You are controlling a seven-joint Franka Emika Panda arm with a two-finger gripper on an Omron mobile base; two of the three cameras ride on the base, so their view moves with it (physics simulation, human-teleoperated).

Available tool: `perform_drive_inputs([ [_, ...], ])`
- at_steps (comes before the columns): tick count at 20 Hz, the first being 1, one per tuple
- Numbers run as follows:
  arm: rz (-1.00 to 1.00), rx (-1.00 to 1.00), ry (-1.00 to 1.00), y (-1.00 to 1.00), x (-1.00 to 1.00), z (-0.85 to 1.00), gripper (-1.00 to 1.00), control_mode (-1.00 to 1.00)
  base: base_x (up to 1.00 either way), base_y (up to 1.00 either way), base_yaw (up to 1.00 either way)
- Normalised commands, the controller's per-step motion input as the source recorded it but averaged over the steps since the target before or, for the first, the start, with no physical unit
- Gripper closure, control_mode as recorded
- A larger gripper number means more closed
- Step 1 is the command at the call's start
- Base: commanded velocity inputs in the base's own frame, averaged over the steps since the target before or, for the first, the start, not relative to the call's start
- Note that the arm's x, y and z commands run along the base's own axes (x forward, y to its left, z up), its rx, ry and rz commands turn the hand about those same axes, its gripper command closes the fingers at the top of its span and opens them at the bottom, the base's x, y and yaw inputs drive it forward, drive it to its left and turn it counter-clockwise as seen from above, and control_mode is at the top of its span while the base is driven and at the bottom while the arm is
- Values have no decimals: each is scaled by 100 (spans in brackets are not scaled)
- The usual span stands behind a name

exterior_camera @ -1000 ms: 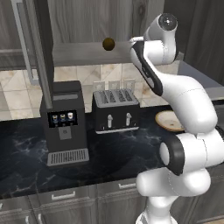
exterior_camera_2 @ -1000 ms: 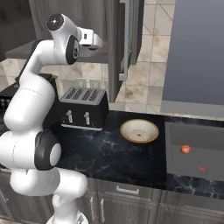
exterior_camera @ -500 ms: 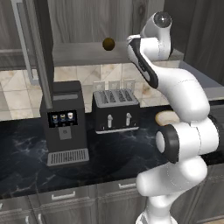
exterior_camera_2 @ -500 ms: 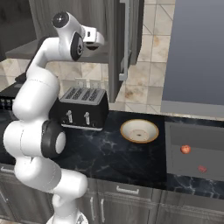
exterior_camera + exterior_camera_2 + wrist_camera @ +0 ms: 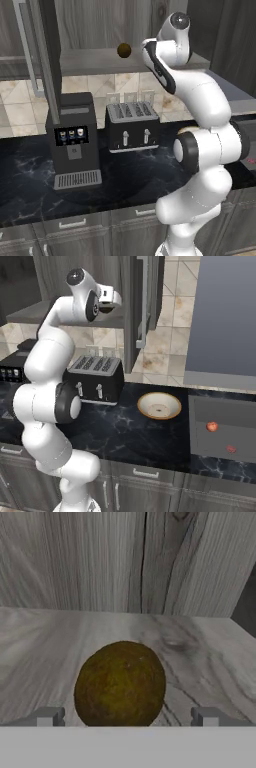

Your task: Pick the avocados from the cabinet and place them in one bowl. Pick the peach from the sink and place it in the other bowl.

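Approach to the first fruit. A small round olive-brown avocado (image 5: pixel 120 684) rests on the flat grey wood-grain shelf of the wall cabinet (image 5: pixel 90 60), lying between the two light grey tips of the two-finger gripper (image 5: pixel 125 717), which stand fully apart and hold nothing. The tips appear level with the fruit's near side, though contact cannot be judged. Risk: closing too shallow could squeeze the ball backward, rolling it toward the cabinet's rear wall.
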Motion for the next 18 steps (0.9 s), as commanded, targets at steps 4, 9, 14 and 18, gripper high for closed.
perform_drive_inputs([
  [4,0,0,5,0,25,-2,-100,-100,0,0,0],
  [9,0,0,1,1,8,-11,-100,-100,0,0,0],
  [14,0,0,-3,10,0,-11,100,-100,0,0,0],
  [18,0,0,0,0,0,0,100,-100,0,0,0],
])
